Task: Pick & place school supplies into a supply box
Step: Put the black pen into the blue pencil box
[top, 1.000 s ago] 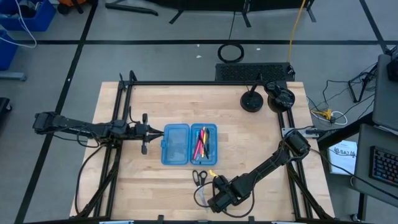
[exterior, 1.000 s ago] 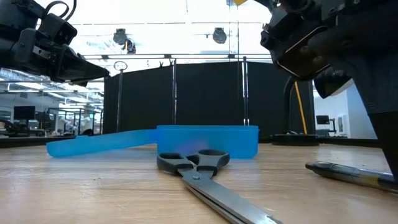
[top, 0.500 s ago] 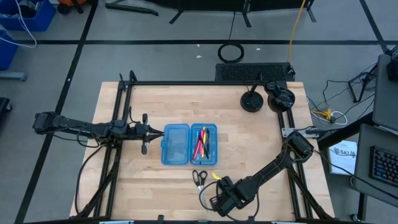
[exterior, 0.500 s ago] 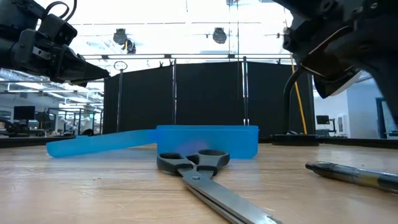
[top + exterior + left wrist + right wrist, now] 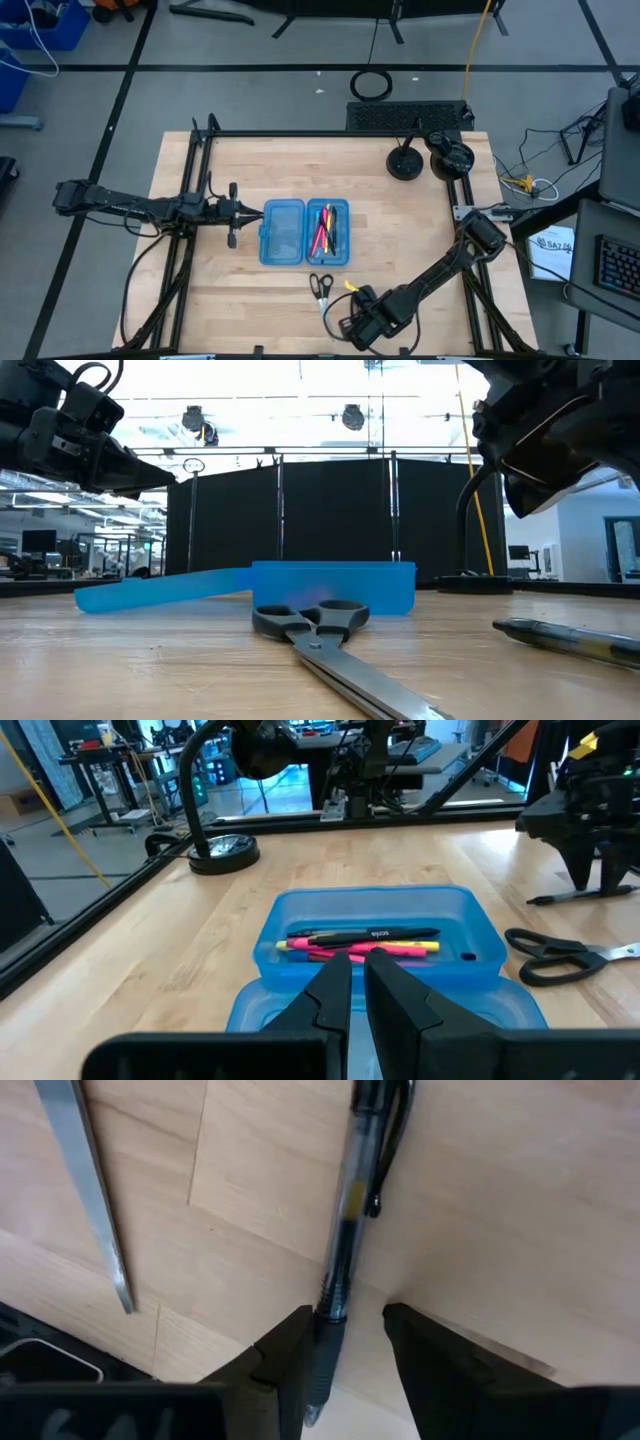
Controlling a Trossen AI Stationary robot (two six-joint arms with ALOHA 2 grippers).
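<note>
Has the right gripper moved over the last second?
Yes. In the high view the right gripper has slid toward the table's near edge and slightly right, away from the scissors, which lie unmoved.

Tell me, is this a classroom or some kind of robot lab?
Most likely a robot lab or workshop. Two dark robot arms work at a wooden table inside a black metal frame, with cables on the floor and computer desks behind.
</note>
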